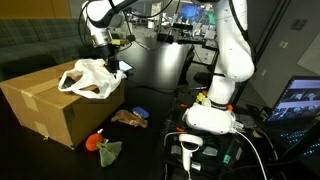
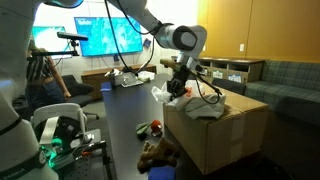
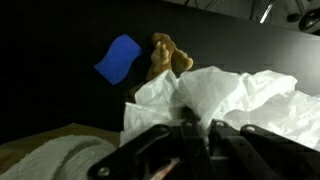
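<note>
— One item in hand?
— Yes: fingers (image 3: 188, 125) clenched on white plastic bag (image 1: 92, 78), atop cardboard box (image 1: 40, 108).
— Surroundings?
— Blue object (image 1: 140, 111) and brown plush toy (image 1: 128, 119) lie on surface (image 1: 160, 75) beside box, apart from bag.

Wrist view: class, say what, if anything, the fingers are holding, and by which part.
A white plastic bag. The fingers are closed on a crumpled fold at its top, and the bag rests on the cardboard box.
</note>
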Robot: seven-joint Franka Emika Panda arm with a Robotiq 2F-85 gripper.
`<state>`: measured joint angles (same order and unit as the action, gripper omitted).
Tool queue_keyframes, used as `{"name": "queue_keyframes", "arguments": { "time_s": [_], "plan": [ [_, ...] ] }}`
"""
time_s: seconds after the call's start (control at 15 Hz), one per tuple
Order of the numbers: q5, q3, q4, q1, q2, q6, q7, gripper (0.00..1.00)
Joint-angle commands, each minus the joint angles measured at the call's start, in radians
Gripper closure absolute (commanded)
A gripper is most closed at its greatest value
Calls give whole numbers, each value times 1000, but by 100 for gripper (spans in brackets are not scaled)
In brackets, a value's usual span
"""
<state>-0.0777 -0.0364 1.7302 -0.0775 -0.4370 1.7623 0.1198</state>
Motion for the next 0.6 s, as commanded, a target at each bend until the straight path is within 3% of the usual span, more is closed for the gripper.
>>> {"name": "queue_keyframes", "arguments": {
  "time_s": [0.0, 0.53],
  "plan": [
    [-53, -26, 249, 22, 147, 166, 16, 89],
    [-157, -51, 699, 6, 374, 509, 16, 89]
  ]
}}
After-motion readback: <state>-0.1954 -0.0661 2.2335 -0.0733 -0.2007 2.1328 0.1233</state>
